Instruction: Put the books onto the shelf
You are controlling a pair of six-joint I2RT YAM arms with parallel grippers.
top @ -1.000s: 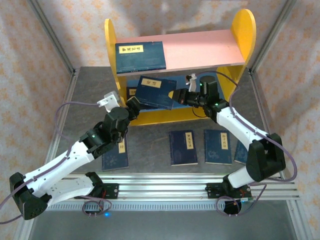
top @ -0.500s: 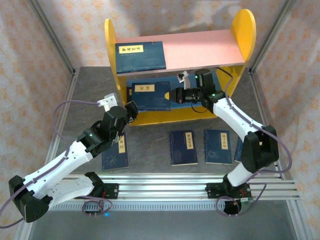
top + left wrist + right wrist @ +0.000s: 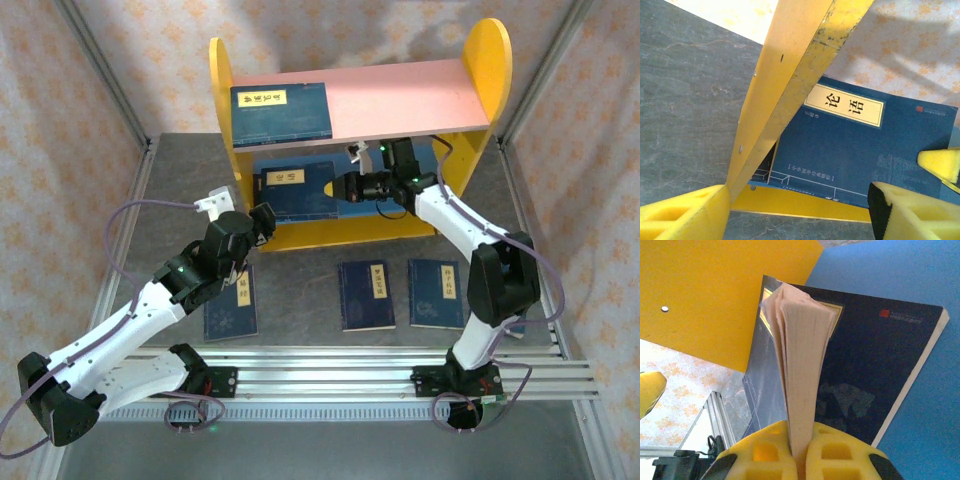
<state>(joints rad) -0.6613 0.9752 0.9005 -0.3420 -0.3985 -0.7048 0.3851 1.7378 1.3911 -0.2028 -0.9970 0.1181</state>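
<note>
count six books in sight: one on the pink upper board, two on the blue lower board, one atop the other going by the right wrist view, three flat on the table. tally five yellow title labels showing, one per cover. note one shelf: two boards, two round-topped side panels. log two arms and two grippers, left gripper and right gripper.
</note>
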